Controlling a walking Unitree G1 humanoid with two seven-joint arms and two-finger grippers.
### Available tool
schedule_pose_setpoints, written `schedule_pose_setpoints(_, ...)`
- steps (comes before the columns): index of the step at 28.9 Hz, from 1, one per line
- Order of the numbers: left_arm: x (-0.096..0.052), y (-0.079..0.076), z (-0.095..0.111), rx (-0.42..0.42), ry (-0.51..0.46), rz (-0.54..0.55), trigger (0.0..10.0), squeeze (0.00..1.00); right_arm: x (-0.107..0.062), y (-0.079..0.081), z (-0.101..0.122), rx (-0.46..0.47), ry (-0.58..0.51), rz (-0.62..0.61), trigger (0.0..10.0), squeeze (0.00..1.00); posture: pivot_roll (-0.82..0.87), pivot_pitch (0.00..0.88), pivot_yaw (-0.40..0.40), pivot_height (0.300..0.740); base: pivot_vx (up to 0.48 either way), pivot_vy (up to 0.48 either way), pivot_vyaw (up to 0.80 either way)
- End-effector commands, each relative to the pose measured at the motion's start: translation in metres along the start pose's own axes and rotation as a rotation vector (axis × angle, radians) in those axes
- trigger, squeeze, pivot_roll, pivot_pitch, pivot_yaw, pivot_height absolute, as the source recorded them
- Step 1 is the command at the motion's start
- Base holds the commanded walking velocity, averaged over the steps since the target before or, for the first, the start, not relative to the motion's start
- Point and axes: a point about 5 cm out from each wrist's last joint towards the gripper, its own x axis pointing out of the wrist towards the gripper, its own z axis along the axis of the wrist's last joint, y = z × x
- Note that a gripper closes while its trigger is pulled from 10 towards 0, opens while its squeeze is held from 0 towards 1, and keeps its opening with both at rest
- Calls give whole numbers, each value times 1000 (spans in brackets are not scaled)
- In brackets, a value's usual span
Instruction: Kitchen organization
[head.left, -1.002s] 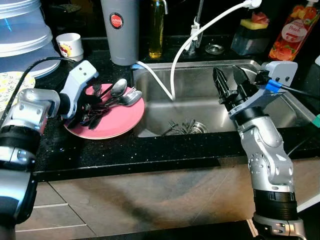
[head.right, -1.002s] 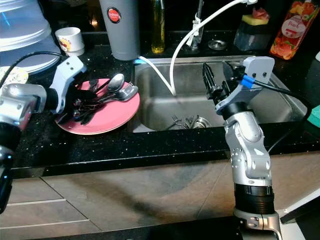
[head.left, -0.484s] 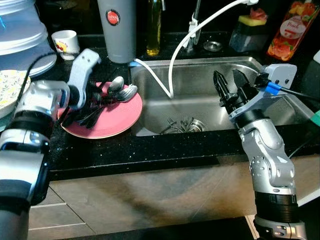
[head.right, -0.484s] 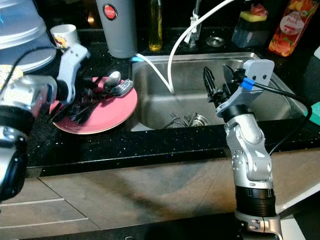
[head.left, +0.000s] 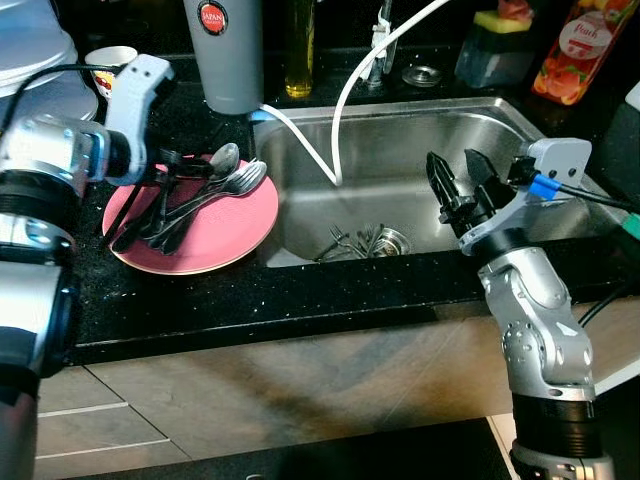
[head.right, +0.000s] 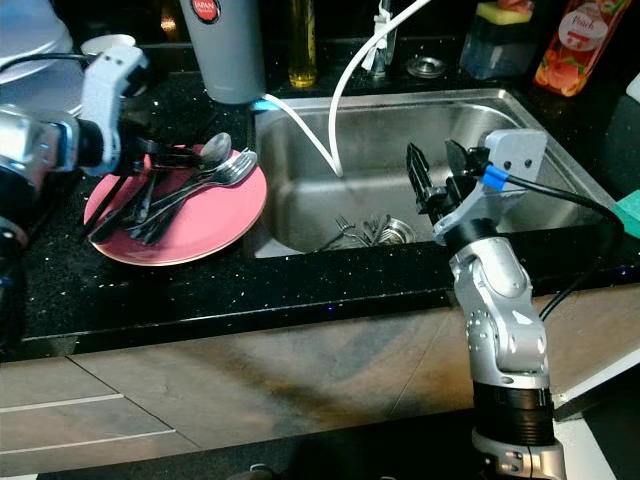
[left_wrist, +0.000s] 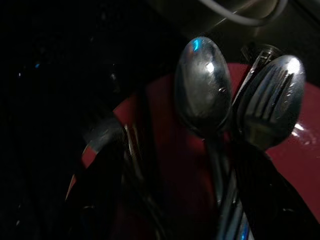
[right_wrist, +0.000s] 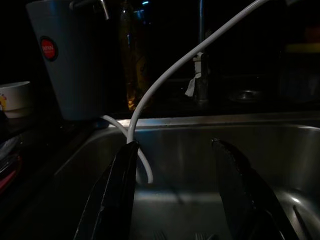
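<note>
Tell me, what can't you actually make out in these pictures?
- Left tool: its fingers blend into the dark cutlery on the pink plate; the left wrist view is too dark.
- Forks in the sink drain: too small to count.
- Orange bottle: cut off by the top edge.

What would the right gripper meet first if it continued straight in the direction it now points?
Probably the white hose hanging into the sink; the right gripper, open, points across the basin toward it. Beyond lies the sink's back wall. Depth is uncertain.
</note>
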Motion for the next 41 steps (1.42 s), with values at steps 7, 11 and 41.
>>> schedule_pose_setpoints(7, 11, 2, -16, -73, 58, 62, 10000, 0, 4, 8, 0, 19, 2, 27, 10000, 0, 112, 145, 35, 740, 0, 0, 0)
schedule_pose_setpoints(11, 15, 0, -20, -55, 71, 70, 10000, 0, 4, 8, 0, 18, 2, 28, 10000, 0, 112, 145, 35, 740, 0, 0, 0)
schedule_pose_setpoints(41, -7, -23, 72, 145, -241, 84, 10000, 0, 4, 2, 5, 7, -12, 0, 10000, 0, 98, 141, 32, 740, 0, 0, 0)
